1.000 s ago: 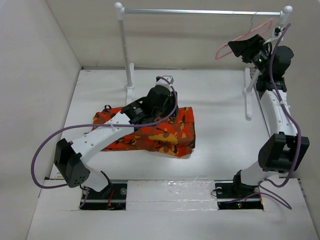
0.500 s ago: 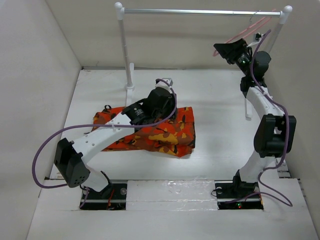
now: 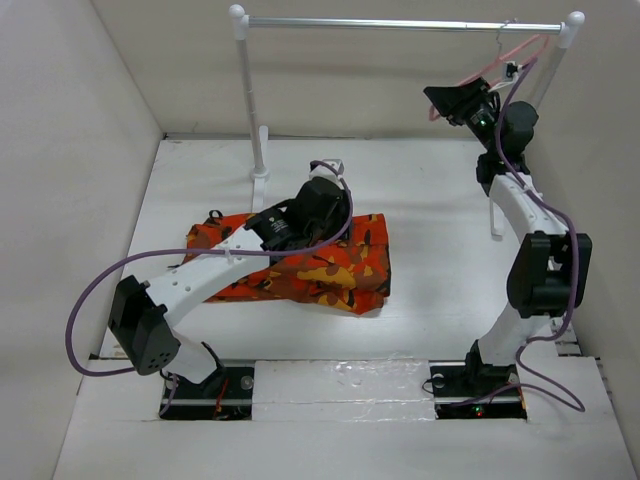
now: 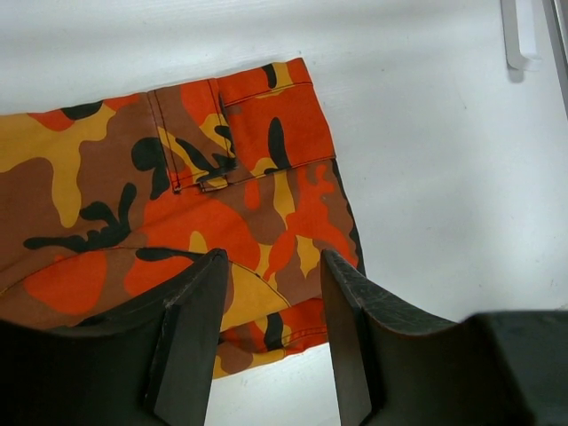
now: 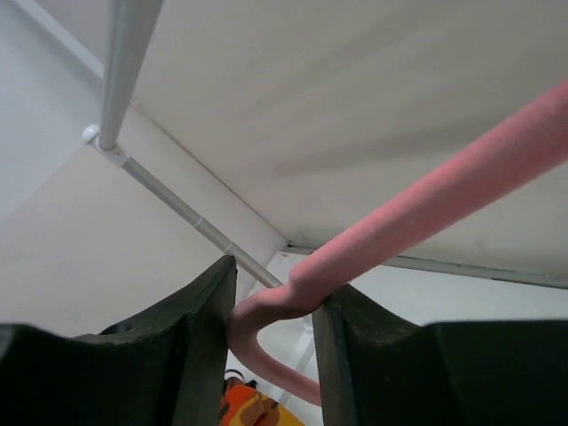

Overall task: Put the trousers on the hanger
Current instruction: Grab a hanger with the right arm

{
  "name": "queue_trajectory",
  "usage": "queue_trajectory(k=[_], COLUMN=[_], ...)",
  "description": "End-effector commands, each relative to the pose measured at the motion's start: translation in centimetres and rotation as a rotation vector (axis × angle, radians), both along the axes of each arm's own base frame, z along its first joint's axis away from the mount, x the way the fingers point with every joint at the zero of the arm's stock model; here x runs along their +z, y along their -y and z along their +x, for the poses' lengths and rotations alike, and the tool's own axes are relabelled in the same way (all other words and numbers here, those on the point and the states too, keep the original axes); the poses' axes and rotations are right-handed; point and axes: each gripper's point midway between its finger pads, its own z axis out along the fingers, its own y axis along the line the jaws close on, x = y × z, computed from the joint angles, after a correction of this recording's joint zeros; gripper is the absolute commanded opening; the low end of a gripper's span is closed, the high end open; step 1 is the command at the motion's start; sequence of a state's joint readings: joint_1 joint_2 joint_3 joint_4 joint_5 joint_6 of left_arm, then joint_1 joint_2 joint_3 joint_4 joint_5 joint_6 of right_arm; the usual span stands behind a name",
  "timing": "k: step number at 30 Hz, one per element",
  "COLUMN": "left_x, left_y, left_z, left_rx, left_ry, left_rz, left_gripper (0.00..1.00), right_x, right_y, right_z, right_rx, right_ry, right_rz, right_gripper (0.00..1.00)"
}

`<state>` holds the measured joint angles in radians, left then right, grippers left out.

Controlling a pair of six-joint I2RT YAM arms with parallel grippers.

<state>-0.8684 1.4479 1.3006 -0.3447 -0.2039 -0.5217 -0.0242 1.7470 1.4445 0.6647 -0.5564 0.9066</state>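
1. Two arm bases sit at the near edge of the table (image 3: pixel 440 270). Bare tabletop runs from the trousers (image 3: pixel 300 262) to the right edge.
2. Left of the middle, the trousers lie folded. The left arm reaches forward over them, and the left gripper (image 4: pixel 271 266) hangs above their far edge, fingers wide apart and holding nothing.
3. Toward the far right corner the right arm stretches upward. The right gripper (image 5: pixel 273 284) is closing around the hanger (image 5: pixel 426 213) at a bend, and the hook is up by the rail (image 3: pixel 400 23).

At 6 o'clock the left gripper (image 4: pixel 272 266) holds its fingers (image 4: pixel 191 337) apart above the trousers (image 4: pixel 133 186), which spread toward 9 o'clock; the white table (image 4: pixel 444 177) lies at 3 o'clock.
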Motion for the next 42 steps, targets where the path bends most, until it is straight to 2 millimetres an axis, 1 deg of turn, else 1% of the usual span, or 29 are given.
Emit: queue_trajectory(k=[1, 2, 3, 5, 6, 7, 8, 9, 10, 11, 13, 14, 15, 16, 17, 19, 22, 23, 26, 27, 29, 30, 33, 34, 36, 38, 39, 40, 42], left_x=[3.5, 4.4, 4.6, 5.4, 6.5, 7.0, 8.4, 9.5, 9.5, 11.3, 12.7, 14.3, 15.0, 15.7, 16.6, 17.3, 18.4, 19.1, 19.8, 20.3, 20.3, 20.6, 21.1, 21.2, 21.1, 20.4, 20.2, 19.6, 17.8], left_y=[0.2, 0.4, 0.5, 0.7, 1.0, 1.1, 1.4, 1.7, 1.7, 1.9, 2.4, 2.7, 3.2, 3.3, 3.9, 4.1, 4.7, 5.0, 5.9, 7.0, 7.4, 8.3, 9.6, 9.8, 10.7, 11.5, 11.9, 12.8, 14.5], left_z=[0.7, 0.8, 0.9, 1.2, 1.4, 1.5, 1.6, 1.9, 1.9, 2.0, 2.2, 2.5, 2.6, 2.9, 3.2, 3.9, 4.7, 4.9, 5.1, 5.0, 5.1, 4.7, 4.7, 4.7, 4.8, 4.8, 5.2, 4.7, 4.3], left_rx=[0.013, 0.006, 0.003, -0.006, -0.008, -0.011, -0.019, -0.027, -0.027, -0.03, -0.044, -0.055, -0.067, -0.073, -0.092, -0.098, -0.099, -0.103, -0.122, -0.153, -0.162, -0.204, -0.247, -0.253, -0.28, -0.287, -0.29, -0.306, -0.33], left_ry=[0.065, 0.079, 0.082, 0.1, 0.118, 0.127, 0.146, 0.166, 0.166, 0.19, 0.209, 0.229, 0.237, 0.244, 0.248, 0.257, 0.277, 0.285, 0.285, 0.277, 0.272, 0.262, 0.266, 0.266, 0.269, 0.268, 0.281, 0.276, 0.26], left_rz=[-0.056, -0.069, -0.065, -0.065, -0.079, -0.081, -0.104, -0.109, -0.109, -0.136, -0.156, -0.187, -0.205, -0.222, -0.246, -0.256, -0.25, -0.261, -0.297, -0.329, -0.34, -0.367, -0.406, -0.415, -0.436, -0.432, -0.437, -0.436, -0.431], left_gripper=[0.42, 0.39, 0.38, 0.36, 0.32, 0.32, 0.31, 0.3, 0.3, 0.3, 0.3, 0.3, 0.3, 0.3, 0.3, 0.3, 0.3, 0.3, 0.3, 0.32, 0.33, 0.36, 0.44, 0.45, 0.49, 0.49, 0.5, 0.5, 0.5], right_x=[5.4, 5.3, 5.4, 5.6, 5.4, 5.5, 5.4, 4.4, 4.4, 4.8, 3.7, 4.0, 3.9, 2.7, 2.4, 1.7, 0.8, 0.8, 0.2, -1.5, -1.8, -2.2, -4.0, -5.2, -5.8, -8.0, -8.0, -8.9, -10.8], right_y=[-0.9, -0.9, -0.9, -1.0, -1.0, -1.0, -0.5, -0.6, -0.6, -0.6, -0.8, -0.9, -0.6, -0.8, -0.5, 0.1, 1.2, 1.0, 1.0, 0.7, 0.4, 0.3, 0.0, -0.1, -0.2, -0.4, -0.5, -1.0, -1.6], right_z=[-3.4, -3.6, -3.9, -4.7, -5.0, -5.5, -5.6, -6.0, -6.0, -6.6, -7.2, -7.9, -8.1, -8.3, -8.4, -8.5, -8.5, -8.7, -9.1, -9.5, -9.9, -10.1, -11.0, -11.3, -12.4, -13.4, -14.3, -15.0, -16.7], right_rx=[-0.016, -0.024, -0.025, -0.023, -0.024, -0.022, -0.032, -0.026, -0.026, -0.025, -0.01, -0.005, -0.011, 0.012, 0.011, 0.029, 0.045, 0.061, 0.088, 0.116, 0.133, 0.141, 0.174, 0.185, 0.191, 0.209, 0.21, 0.232, 0.263], right_ry=[0.15, 0.156, 0.158, 0.157, 0.16, 0.157, 0.152, 0.125, 0.125, 0.137, 0.12, 0.129, 0.144, 0.123, 0.118, 0.12, 0.112, 0.115, 0.135, 0.107, 0.11, 0.107, 0.094, 0.069, 0.072, 0.011, 0.027, -0.004, -0.041], right_rz=[-0.097, -0.126, -0.14, -0.161, -0.179, -0.189, -0.195, -0.208, -0.208, -0.216, -0.222, -0.217, -0.218, -0.219, -0.219, -0.221, -0.22, -0.217, -0.251, -0.276, -0.284, -0.28, -0.302, -0.308, -0.351, -0.358, -0.38, -0.384, -0.406], right_gripper=[0.39, 0.38, 0.36, 0.25, 0.22, 0.17, 0.16, 0.15, 0.15, 0.15, 0.14, 0.14, 0.13, 0.11, 0.1, 0.04, 0.01, 0.0, 0.0, 0.0, 0.0, 0.0, 0.0, 0.0, 0.0, 0.0, 0.0, 0.0, 0.0])
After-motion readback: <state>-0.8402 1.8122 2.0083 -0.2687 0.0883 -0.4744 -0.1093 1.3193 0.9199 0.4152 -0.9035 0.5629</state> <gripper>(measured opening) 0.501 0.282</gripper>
